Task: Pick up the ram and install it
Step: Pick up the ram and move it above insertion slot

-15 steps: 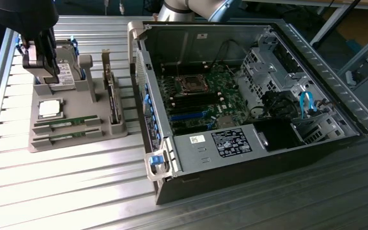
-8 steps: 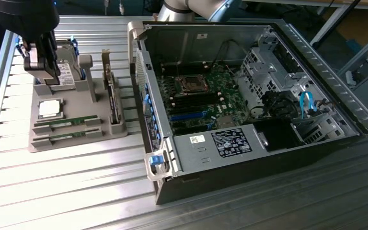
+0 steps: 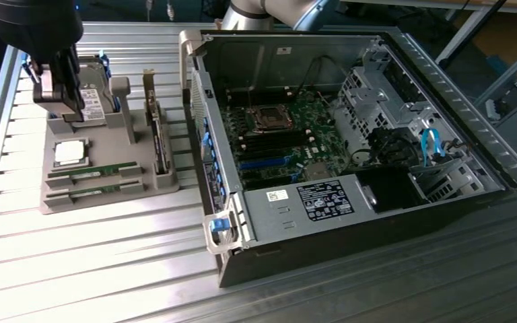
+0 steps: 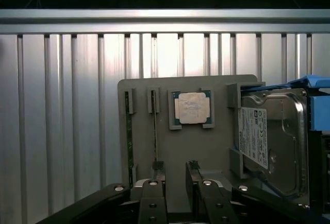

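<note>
Grey holder tray (image 3: 110, 153) sits on slatted alu table (image 3: 88, 269), w/ square silver CPU (image 3: 70, 153) lying flat and HDD (image 3: 95, 102) on edge at one end. Open PC case (image 3: 330, 250) just beside; motherboard (image 3: 281, 145) and labelled PSU (image 3: 326, 200) inside.

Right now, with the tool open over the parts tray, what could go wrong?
One finger of the tool seems lined up over a ram stick rather than straddling it; descending might press on its edge. The upright hard drive stands close by and might get bumped.
</note>
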`<state>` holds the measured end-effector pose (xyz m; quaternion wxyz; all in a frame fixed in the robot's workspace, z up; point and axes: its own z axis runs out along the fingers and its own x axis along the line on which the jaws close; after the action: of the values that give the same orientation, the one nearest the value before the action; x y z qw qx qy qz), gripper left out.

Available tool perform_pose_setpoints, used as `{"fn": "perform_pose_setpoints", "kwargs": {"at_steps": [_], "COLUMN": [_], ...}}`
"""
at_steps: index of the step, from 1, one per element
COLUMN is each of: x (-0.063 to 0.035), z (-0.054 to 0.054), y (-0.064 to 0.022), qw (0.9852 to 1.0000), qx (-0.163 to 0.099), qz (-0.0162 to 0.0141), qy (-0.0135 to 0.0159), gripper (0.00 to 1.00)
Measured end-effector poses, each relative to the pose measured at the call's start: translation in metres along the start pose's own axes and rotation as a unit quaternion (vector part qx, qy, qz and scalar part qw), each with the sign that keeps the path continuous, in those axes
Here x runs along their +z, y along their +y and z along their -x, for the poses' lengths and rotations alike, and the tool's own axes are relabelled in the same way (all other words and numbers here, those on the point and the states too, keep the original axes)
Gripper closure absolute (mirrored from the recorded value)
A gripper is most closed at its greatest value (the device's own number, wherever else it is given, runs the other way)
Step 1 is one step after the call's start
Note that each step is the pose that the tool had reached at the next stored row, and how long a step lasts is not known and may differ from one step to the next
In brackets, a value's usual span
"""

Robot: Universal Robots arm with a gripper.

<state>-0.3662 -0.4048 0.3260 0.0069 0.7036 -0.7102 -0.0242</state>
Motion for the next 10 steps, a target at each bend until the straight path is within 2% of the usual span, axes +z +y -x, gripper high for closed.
{"fn": "perform_pose_setpoints", "kwargs": {"at_steps": [7,10], "x": [-0.0002,-0.0003], "z": [-0.008,-0.014], "y": [0.0002,0.0004], "qw": [1.0000,1.0000], "qx": [0.000,0.000], "qz": [0.0000,0.0000], "qy": [0.0000,0.0000], "gripper": [0.70,0.70]}}
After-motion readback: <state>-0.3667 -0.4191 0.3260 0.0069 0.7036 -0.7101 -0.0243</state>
